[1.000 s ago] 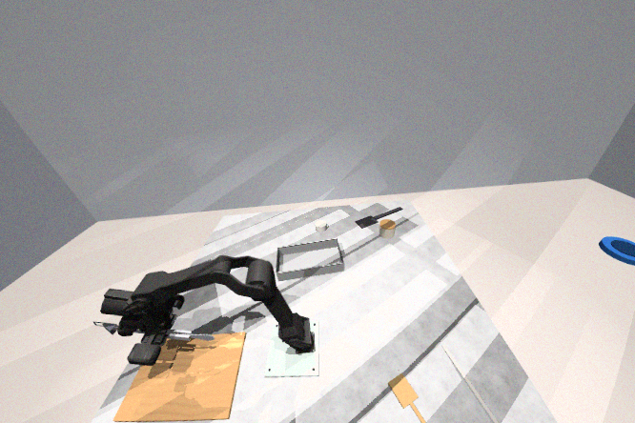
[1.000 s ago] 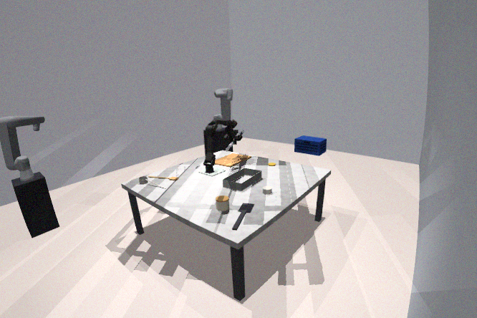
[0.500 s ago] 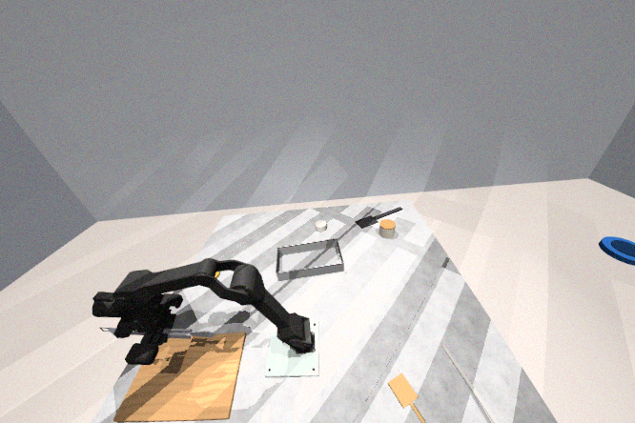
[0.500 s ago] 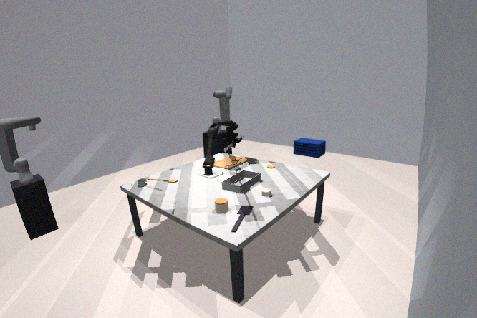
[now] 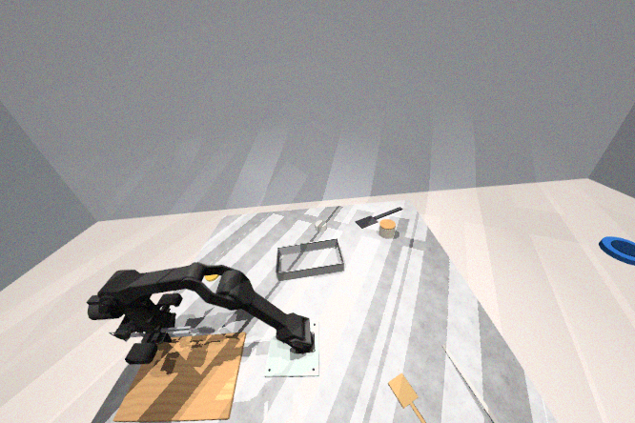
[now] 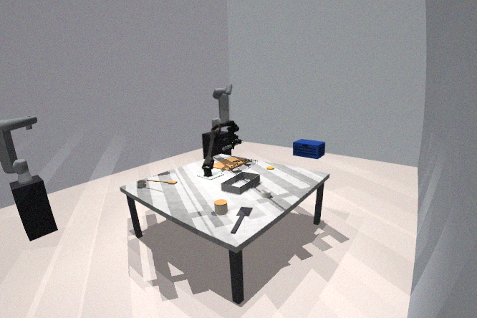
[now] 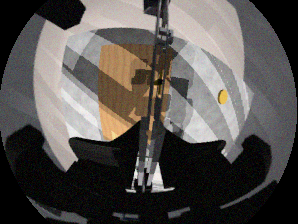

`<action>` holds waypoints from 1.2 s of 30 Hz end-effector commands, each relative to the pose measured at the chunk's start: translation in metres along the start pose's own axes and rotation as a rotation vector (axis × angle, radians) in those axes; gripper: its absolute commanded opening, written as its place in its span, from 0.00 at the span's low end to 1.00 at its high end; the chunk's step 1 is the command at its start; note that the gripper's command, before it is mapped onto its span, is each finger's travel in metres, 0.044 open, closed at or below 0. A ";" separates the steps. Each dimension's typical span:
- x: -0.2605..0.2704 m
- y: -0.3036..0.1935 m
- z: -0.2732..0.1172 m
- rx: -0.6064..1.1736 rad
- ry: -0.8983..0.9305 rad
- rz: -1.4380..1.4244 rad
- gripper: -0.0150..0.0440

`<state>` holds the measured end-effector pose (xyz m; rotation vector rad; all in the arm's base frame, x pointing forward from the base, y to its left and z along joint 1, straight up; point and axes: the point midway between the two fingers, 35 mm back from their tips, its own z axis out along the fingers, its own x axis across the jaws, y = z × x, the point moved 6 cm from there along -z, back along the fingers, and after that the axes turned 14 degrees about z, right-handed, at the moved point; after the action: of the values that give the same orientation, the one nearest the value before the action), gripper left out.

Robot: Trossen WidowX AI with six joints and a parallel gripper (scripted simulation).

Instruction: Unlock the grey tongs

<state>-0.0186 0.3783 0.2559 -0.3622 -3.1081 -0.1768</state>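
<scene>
The gripper (image 5: 159, 331) (image 7: 150, 125) is shut on the grey tongs (image 5: 183, 330) (image 7: 154, 95) and holds them in the air above the far-left part of the wooden board (image 5: 188, 398) (image 6: 228, 163) (image 7: 112, 65). The tongs stick out on both sides of the fingers and look close to level in the top view. Their two arms lie close together in the wrist view. Whether the lock near the hinge is engaged cannot be told. The grey roasting tin (image 5: 311, 272) (image 6: 230, 188) stands on the table with no tongs across it.
A yellow disc (image 5: 211, 277) (image 6: 270, 167) (image 7: 223, 96) lies beyond the board. The arm's pale base plate (image 5: 291, 366) is beside the board. A jar (image 5: 387, 230) (image 6: 220, 208), a black spatula (image 5: 365, 221) (image 6: 243, 212) and a wooden spatula (image 5: 402, 390) lie farther off.
</scene>
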 end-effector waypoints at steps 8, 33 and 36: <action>0.000 0.000 -0.001 0.063 -0.010 0.009 0.00; 0.001 0.004 0.031 0.063 -0.010 0.009 0.00; 0.001 0.004 0.036 0.063 -0.010 0.009 0.00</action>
<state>-0.0185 0.3852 0.2270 -0.3679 -3.1183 -0.0773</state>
